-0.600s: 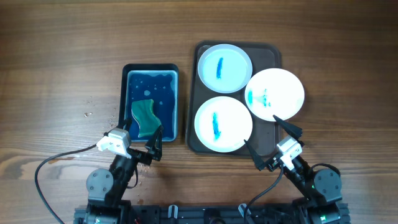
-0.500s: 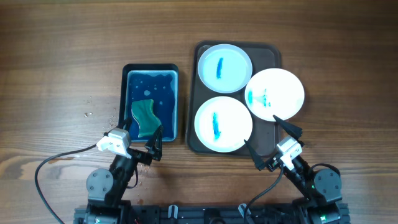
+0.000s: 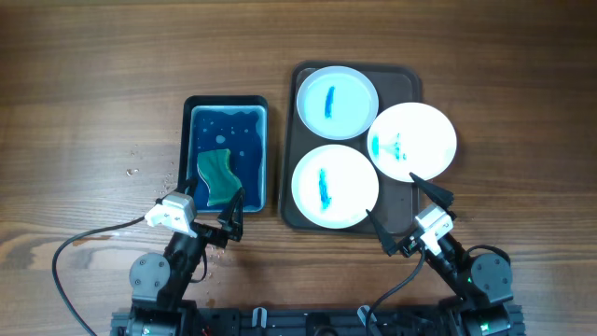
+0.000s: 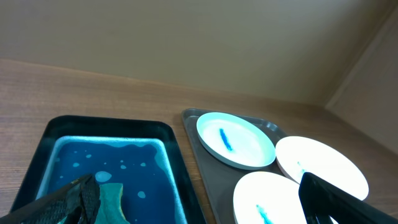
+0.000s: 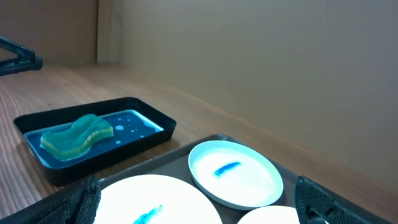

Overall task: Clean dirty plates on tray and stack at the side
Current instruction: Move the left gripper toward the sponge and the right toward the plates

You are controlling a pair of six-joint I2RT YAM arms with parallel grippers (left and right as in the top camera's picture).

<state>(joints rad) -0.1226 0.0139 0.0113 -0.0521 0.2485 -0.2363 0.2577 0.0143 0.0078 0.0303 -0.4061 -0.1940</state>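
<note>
Three white plates with blue smears lie on a dark grey tray [image 3: 290, 121]: a far plate [image 3: 336, 101], a right plate [image 3: 413, 140] and a near plate [image 3: 334, 185]. A green sponge [image 3: 216, 177] lies in a black basin [image 3: 184, 140] of blue water left of the tray. My left gripper [image 3: 207, 207] is open and empty at the basin's near edge, with the sponge [image 4: 109, 202] just ahead of its left finger. My right gripper [image 3: 396, 198] is open and empty at the tray's near edge, facing the near plate [image 5: 149, 199] and far plate [image 5: 233, 174].
Water drops [image 3: 132, 168] lie on the wooden table left of the basin. A black cable [image 3: 65, 252] loops at the front left. The right plate overhangs the tray's right rim.
</note>
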